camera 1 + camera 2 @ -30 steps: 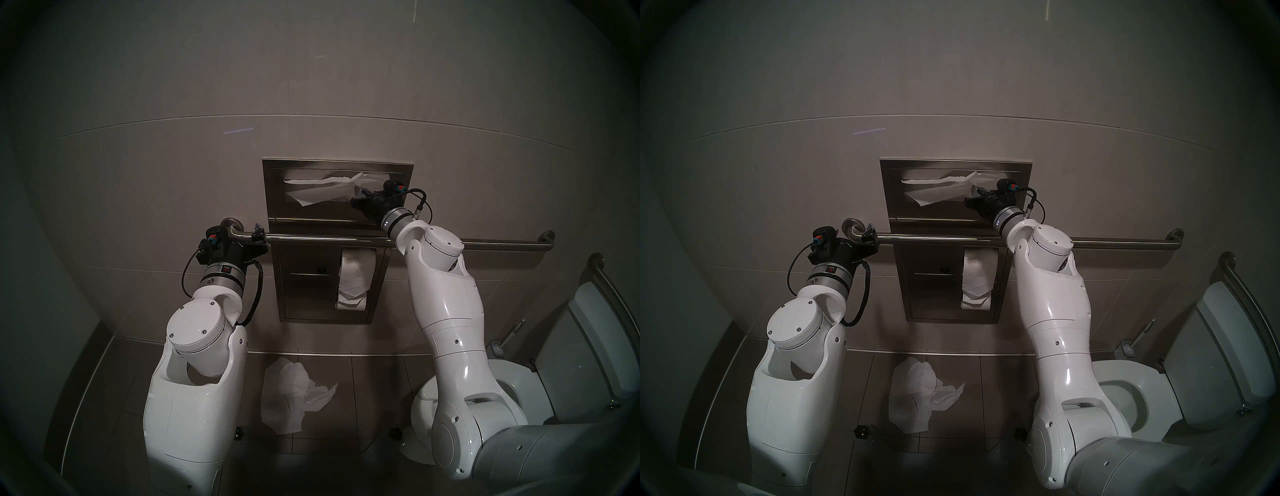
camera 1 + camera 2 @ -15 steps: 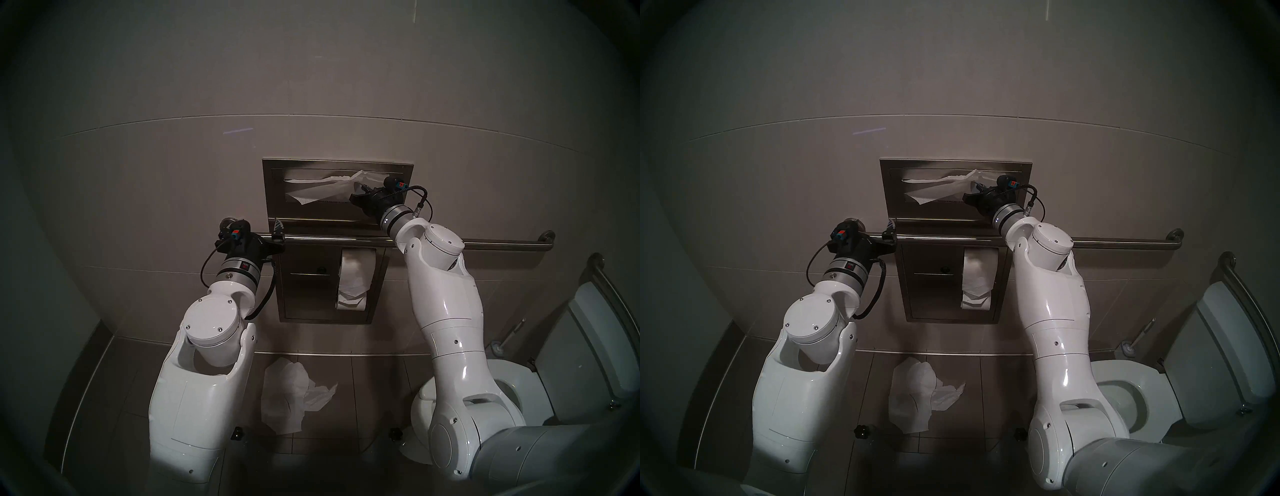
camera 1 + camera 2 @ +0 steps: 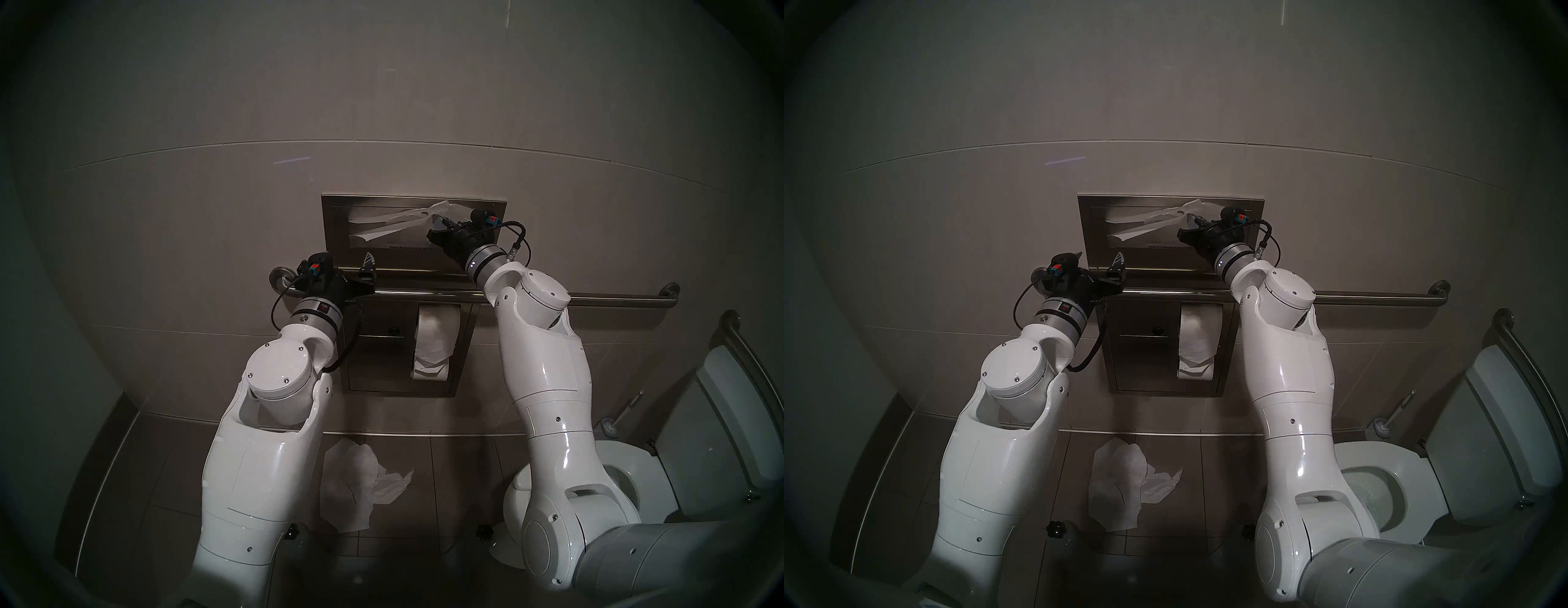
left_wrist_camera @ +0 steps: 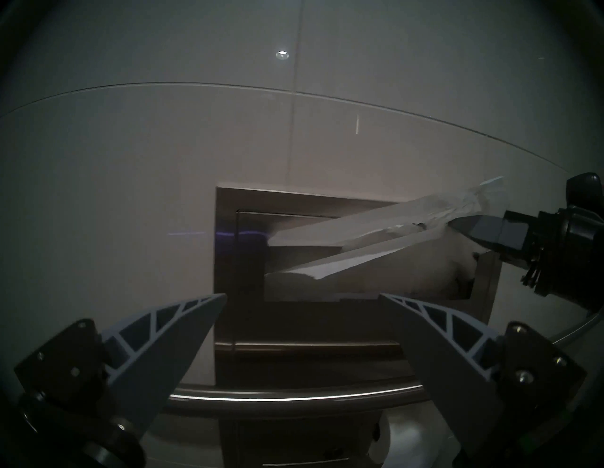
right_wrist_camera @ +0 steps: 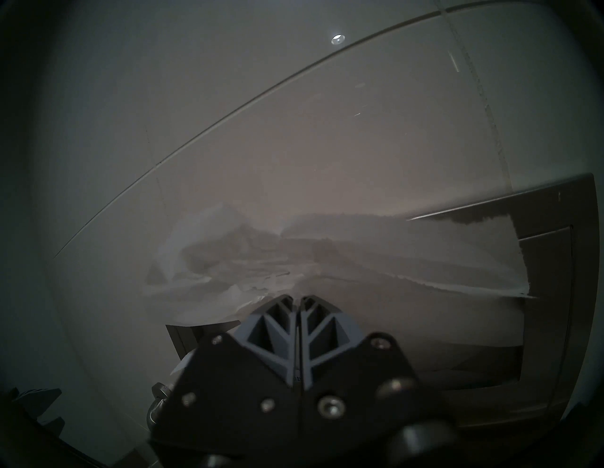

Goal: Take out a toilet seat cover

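The toilet seat cover [image 3: 394, 221] is a thin white sheet hanging out of the slot of the steel wall dispenser [image 3: 335, 242]. It is drawn into taut, narrow folds towards its right end. My right gripper [image 3: 441, 220] is shut on that bunched right end, and the right wrist view shows the closed tips [image 5: 295, 298] at the paper [image 5: 359, 248]. My left gripper [image 3: 348, 260] stands open just below the dispenser's lower left corner, above the grab bar, touching nothing. From the left wrist, the cover [image 4: 343, 225] lies above the open left gripper [image 4: 303, 295].
A steel grab bar [image 3: 424, 293] runs across below the dispenser. Under it is a recessed toilet-paper roll [image 3: 437, 339]. A crumpled white sheet [image 3: 348, 484] lies on the floor tiles. The toilet [image 3: 636, 471], its tank and a brush [image 3: 611, 424] stand at the right.
My left arm has swung right and upward, from the bar's left end to the dispenser's lower left corner. The cover has been drawn tighter and narrower as my right gripper rose slightly.
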Robot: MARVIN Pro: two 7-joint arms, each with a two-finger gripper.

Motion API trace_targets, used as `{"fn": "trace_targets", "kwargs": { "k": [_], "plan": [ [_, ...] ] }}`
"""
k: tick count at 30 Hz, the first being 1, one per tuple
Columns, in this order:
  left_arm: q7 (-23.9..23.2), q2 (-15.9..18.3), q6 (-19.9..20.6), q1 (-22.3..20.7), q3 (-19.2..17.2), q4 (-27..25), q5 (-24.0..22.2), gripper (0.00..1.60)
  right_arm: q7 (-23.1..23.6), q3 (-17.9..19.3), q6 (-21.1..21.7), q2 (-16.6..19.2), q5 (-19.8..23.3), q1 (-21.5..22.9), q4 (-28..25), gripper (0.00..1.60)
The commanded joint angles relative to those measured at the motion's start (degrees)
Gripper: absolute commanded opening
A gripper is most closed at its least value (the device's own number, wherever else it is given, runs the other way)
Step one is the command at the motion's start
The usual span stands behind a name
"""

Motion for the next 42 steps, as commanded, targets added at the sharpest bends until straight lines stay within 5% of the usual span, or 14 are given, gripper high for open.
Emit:
{"fn": "trace_targets", "kwargs": {
  "k": [1,14,29,36,42],
  "plan": [
    [-1.0,-2.8,0.1,-6.7,0.5,1.4,-1.8,1.6,-0.6,0.6,-0.9,-0.5,0.2,1.4,-3.4,0.0],
    [1.2,-5.1,6.6,-12.4,-2.4,5.9,-13.2,1.6,-0.9,0.9,-0.4,-0.6,0.0,0.4,-5.1,0.0],
    [4.7,-8.1,9.0,-17.4,0.3,8.2,-21.5,1.6,-1.1,-0.3,-0.2,-1.2,0.0,-1.3,-6.5,0.0],
    [5.0,-9.9,8.4,-19.9,0.1,12.1,-20.8,1.6,-1.6,0.3,0.3,-0.9,0.0,-3.0,-8.9,0.0],
    [4.5,-6.4,4.5,-22.6,2.5,15.3,-16.9,1.6,-1.9,0.7,0.7,-0.8,0.0,-3.9,-10.1,0.0]
  ]
}}
